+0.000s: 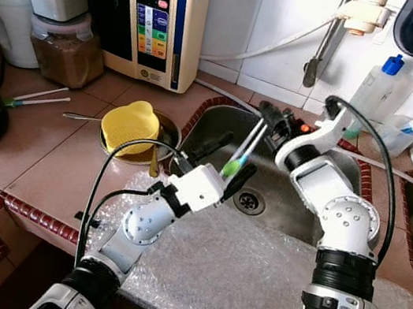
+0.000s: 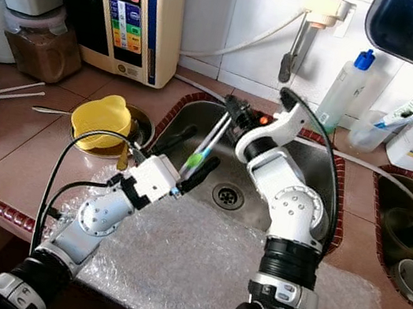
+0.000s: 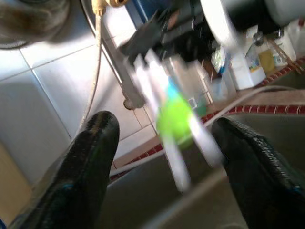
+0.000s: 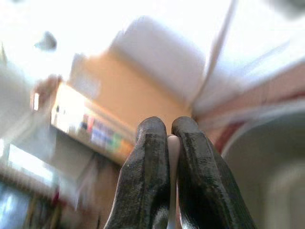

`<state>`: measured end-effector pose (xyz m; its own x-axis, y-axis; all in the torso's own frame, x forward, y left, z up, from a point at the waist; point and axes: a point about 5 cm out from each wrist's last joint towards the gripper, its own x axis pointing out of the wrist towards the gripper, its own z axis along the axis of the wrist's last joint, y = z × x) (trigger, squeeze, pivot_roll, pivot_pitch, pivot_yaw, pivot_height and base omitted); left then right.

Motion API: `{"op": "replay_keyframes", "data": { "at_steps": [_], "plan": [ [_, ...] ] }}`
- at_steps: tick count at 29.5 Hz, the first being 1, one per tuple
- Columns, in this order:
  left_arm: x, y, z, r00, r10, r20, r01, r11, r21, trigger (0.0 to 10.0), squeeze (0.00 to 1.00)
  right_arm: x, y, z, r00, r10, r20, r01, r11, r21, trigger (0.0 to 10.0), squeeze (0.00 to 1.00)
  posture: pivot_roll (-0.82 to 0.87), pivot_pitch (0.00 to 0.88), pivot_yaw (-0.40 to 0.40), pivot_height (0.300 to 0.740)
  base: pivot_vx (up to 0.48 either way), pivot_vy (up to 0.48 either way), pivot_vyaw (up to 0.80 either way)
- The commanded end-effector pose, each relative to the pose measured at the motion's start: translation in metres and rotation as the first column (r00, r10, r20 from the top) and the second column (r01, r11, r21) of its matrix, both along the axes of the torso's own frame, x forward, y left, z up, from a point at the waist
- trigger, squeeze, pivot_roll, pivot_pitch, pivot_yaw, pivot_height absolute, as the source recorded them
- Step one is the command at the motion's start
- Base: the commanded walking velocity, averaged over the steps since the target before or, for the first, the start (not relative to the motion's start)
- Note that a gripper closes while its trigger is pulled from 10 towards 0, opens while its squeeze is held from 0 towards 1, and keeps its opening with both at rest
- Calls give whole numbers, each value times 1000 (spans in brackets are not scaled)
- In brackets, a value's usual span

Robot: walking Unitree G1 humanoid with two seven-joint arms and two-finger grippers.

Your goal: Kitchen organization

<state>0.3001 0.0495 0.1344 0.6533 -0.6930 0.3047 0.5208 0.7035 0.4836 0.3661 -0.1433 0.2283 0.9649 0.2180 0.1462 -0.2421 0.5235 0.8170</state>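
Observation:
Two white sticks with a green tip (image 1: 239, 158) hang slanted over the steel sink (image 1: 224, 122). My right gripper (image 1: 274, 119) is shut on their upper ends; in the right wrist view a white sliver (image 4: 173, 143) shows between the pressed fingers. My left gripper (image 1: 227, 166) is open, one finger on each side of the green tip and apart from it. The left wrist view shows that blurred green tip (image 3: 174, 122) midway between the two black fingers (image 3: 90, 157). Two more white sticks (image 1: 37, 97) lie on the tiled counter at the left.
A yellow lid (image 1: 129, 126) sits on a round dish left of the sink, a spoon beside it. Bubble wrap (image 1: 248, 282) covers the sink's near edge. A water machine (image 1: 157, 14), jars and a black appliance line the back left; bottles (image 1: 376, 88) stand at the right.

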Motion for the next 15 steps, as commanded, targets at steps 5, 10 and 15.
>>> {"op": "replay_keyframes", "data": {
  "at_steps": [5,10,15],
  "plan": [
    [1,3,0,1000,4,-12,-4,1000,4,10000,1000,3,-16,1,995,-102,7,101,994,37,0,0,5,0,-44,740,0,0,0],
    [2,4,0,1000,-3,-29,3,1000,1,10000,1000,3,-23,1,983,-174,51,177,982,-62,0,0,6,0,-40,740,0,0,0],
    [6,8,-1,985,-5,-173,-12,995,-96,10000,1000,1,-24,-8,954,-237,184,295,850,-436,0,0,16,0,-38,740,0,0,0]
  ]
}}
